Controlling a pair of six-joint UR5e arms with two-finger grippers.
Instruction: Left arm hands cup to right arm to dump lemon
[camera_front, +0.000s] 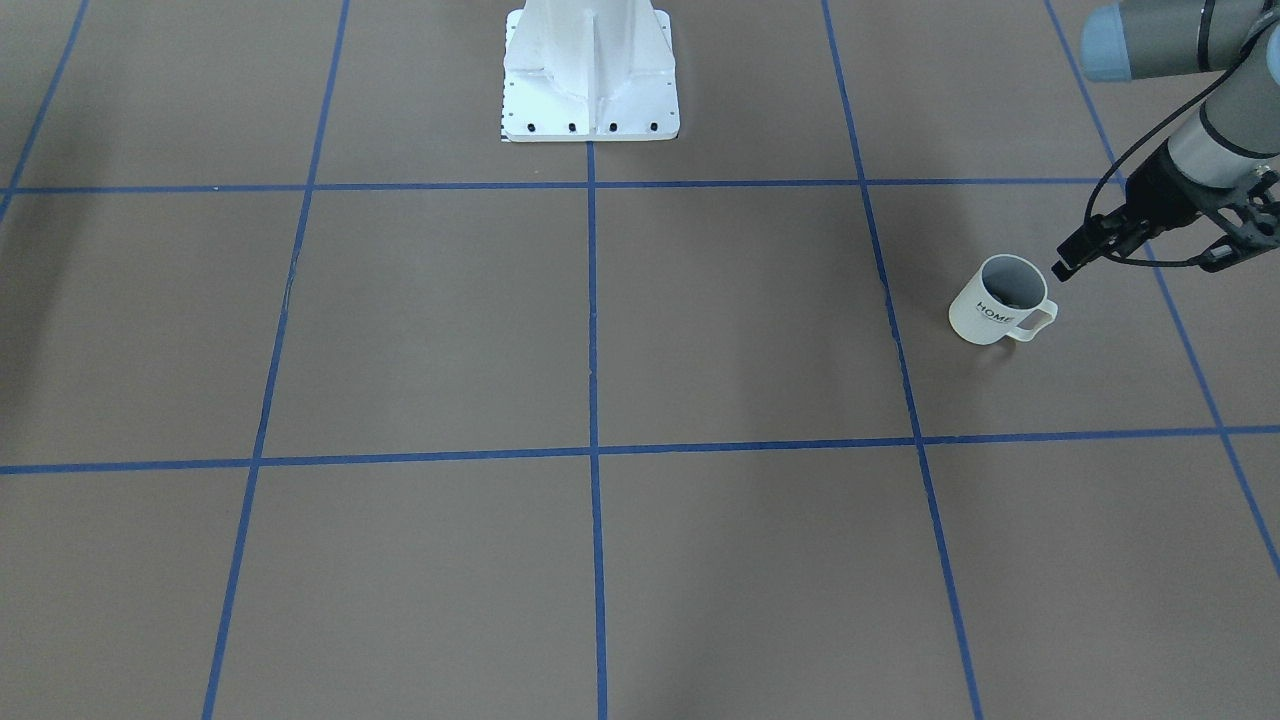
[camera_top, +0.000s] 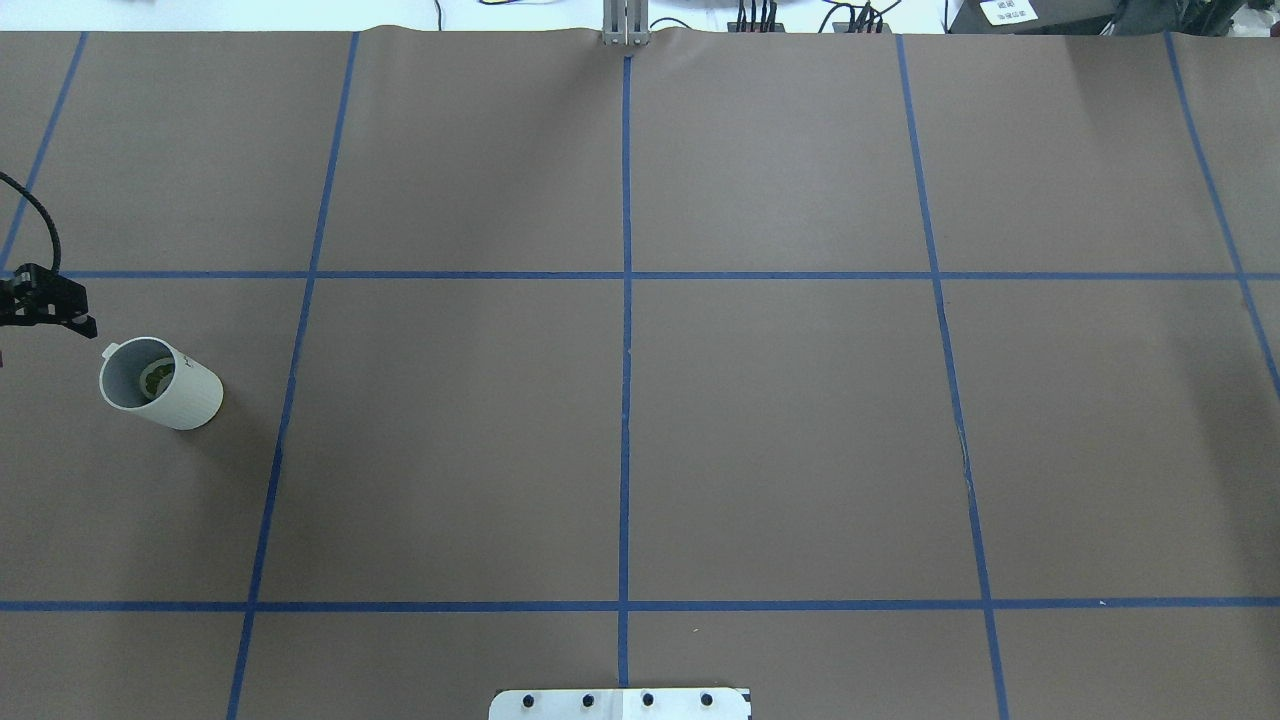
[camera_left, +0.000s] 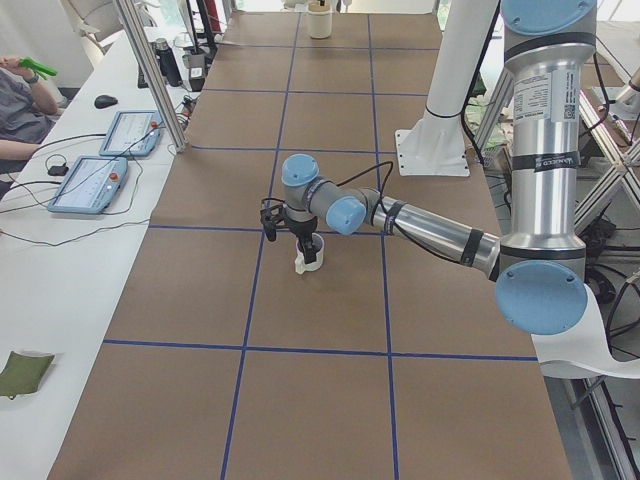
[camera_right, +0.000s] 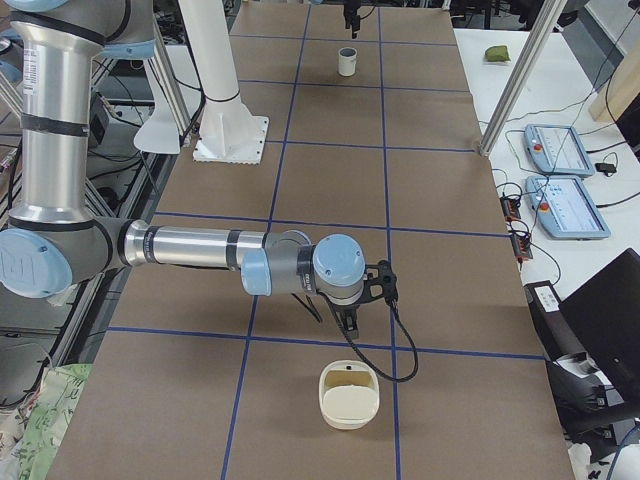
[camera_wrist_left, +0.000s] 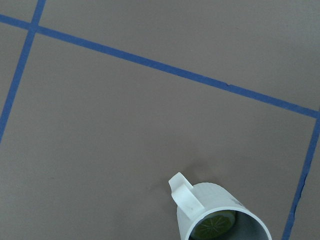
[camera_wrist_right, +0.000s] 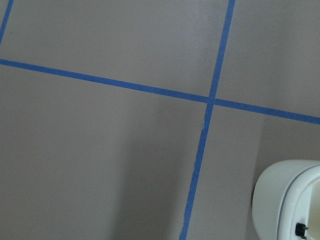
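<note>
The cup (camera_front: 1000, 303), an off-white mug with black "HOME" lettering, stands upright near the table's left end; it also shows in the overhead view (camera_top: 165, 387) and the left wrist view (camera_wrist_left: 220, 212). The lemon (camera_top: 154, 378) lies inside it, its ribbed yellow-green face clear in the left wrist view (camera_wrist_left: 215, 225). My left gripper (camera_front: 1238, 252) hovers beside and above the cup, apart from it, half cut by the frame edge; its jaws look spread and empty. My right gripper (camera_right: 362, 292) shows only in the exterior right view, its jaws open and empty.
A cream-white container (camera_right: 350, 396) sits on the table below the right arm and shows in the right wrist view (camera_wrist_right: 287, 202). The white robot base (camera_front: 590, 85) stands mid-table. A side table holds tablets (camera_left: 100, 160), with a person (camera_left: 20, 95) behind it.
</note>
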